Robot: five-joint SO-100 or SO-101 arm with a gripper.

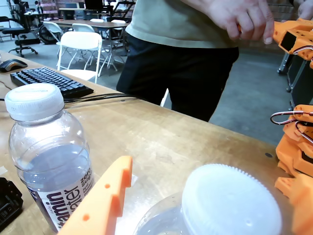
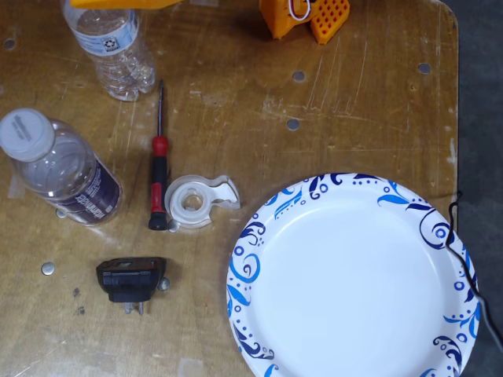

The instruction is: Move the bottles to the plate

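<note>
The slim ridged bottle (image 2: 118, 47) stands at the table's top left in the fixed view. Its white cap (image 1: 230, 203) fills the bottom of the wrist view. My gripper (image 2: 118, 4) hovers at that bottle's top and looks open. Only one orange finger (image 1: 105, 198) shows, just left of the cap and a little apart from it. The wider bottle (image 2: 59, 169) with white cap and dark purple label (image 1: 46, 156) stands to the left. The large white plate (image 2: 259, 259) with blue swirls lies at the lower right, with nothing on it.
A red-handled screwdriver (image 2: 159, 161), a clear tape dispenser (image 2: 196, 203) and a black plug (image 2: 131, 279) lie between the bottles and the plate. The orange arm base (image 2: 302, 17) sits at the top. A person (image 1: 181, 58) stands behind the table, near a keyboard (image 1: 49, 81).
</note>
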